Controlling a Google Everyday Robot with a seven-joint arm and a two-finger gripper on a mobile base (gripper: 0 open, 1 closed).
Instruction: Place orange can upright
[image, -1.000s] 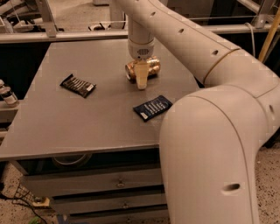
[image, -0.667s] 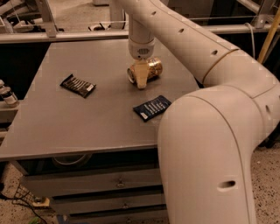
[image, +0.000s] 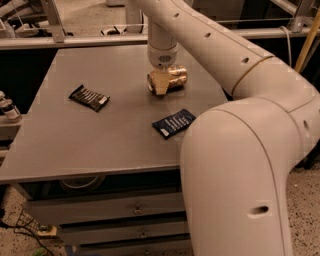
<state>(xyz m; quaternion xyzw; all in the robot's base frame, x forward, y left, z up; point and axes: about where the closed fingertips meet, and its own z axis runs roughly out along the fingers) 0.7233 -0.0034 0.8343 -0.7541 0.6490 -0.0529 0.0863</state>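
- Gripper (image: 162, 86) of your arm sits low over the far middle of the grey table (image: 75, 145), its fingers clamped on the orange can (image: 176, 76).
- Your can lies on its side, long axis running left to right; you cannot tell whether it touches the tabletop.
- One dark snack wrapper (image: 89, 97) lies well to the left, and a blue wrapper (image: 173, 123) lies near the can, toward the front edge.
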